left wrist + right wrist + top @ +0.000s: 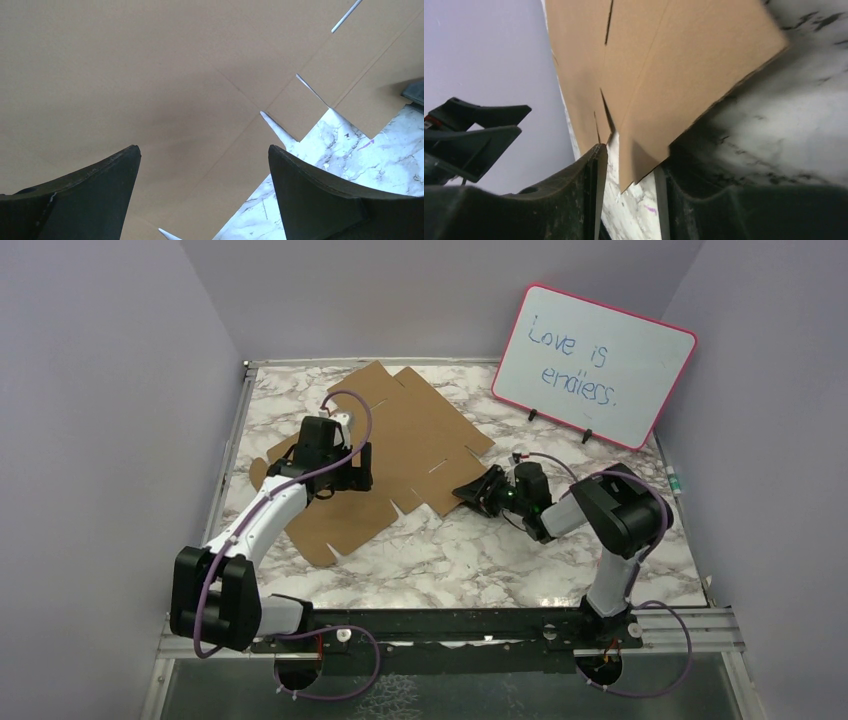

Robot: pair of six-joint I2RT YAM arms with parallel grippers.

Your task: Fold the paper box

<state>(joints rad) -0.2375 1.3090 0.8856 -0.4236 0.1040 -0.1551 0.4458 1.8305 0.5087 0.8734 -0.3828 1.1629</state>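
The paper box (400, 430) is a flat brown die-cut cardboard sheet with flaps and slits, lying on the marble table at the centre left. My left gripper (345, 472) hovers over the sheet's left-middle part. In the left wrist view it (202, 150) is open, with bare cardboard (150, 75) below the jaws. My right gripper (470, 492) lies low at the sheet's right edge. In the right wrist view it (631, 160) is open, with a corner of the cardboard (674, 60) reaching between the jaws, lifted slightly off the table.
A pink-framed whiteboard (592, 365) stands at the back right. The marble table top (450, 560) shows bare in front of the sheet. Purple walls close in the left, back and right sides. The left arm's fingers (469, 130) show in the right wrist view.
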